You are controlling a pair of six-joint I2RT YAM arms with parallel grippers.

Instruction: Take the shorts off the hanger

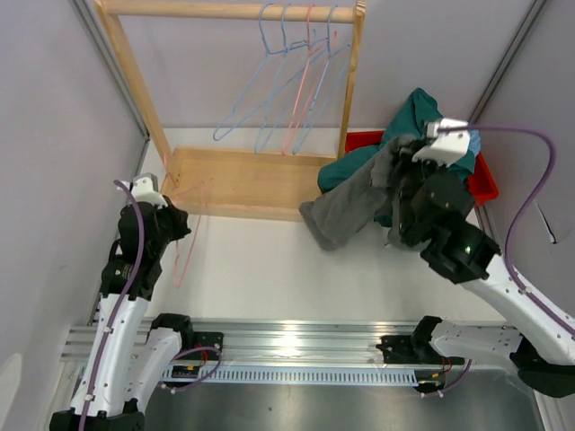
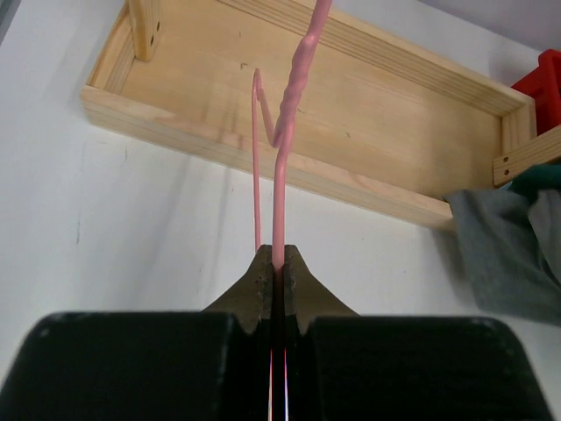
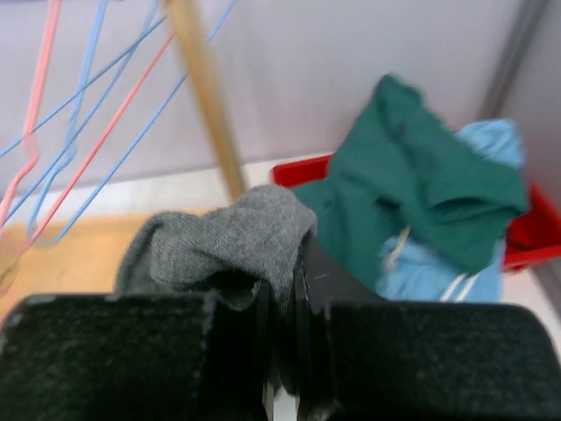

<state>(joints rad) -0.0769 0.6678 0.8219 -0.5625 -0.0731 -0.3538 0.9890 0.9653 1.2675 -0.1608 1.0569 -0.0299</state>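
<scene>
At the right of the table [image 1: 269, 269], the right gripper [image 3: 280, 279] is clamped on a bunched edge of the grey shorts [image 1: 346, 214], with cloth pinched between the jaws. The shorts are off any hanger. In the top view they hang from the gripper with their long axis running down-left toward the wooden rack [image 1: 243, 180], and the low end is at or near the table; I can't tell if it touches.

The red bin [image 1: 490, 187] sits just behind and right of this gripper, so it lies on the opposite side from the trailing cloth. It holds teal shorts [image 3: 412, 171] and light blue shorts [image 3: 460, 263]. The right arm is much the nearer one. The likely next move is to swing the grey pair right and back over the bin rim, lifting enough that the tail clears it.

The left gripper [image 2: 277, 267] is closed on the wire of a bare pink hanger [image 2: 289, 114], held low in front of the rack base and well apart from the shorts. Empty blue and pink hangers [image 1: 286, 90] are on the rod.
</scene>
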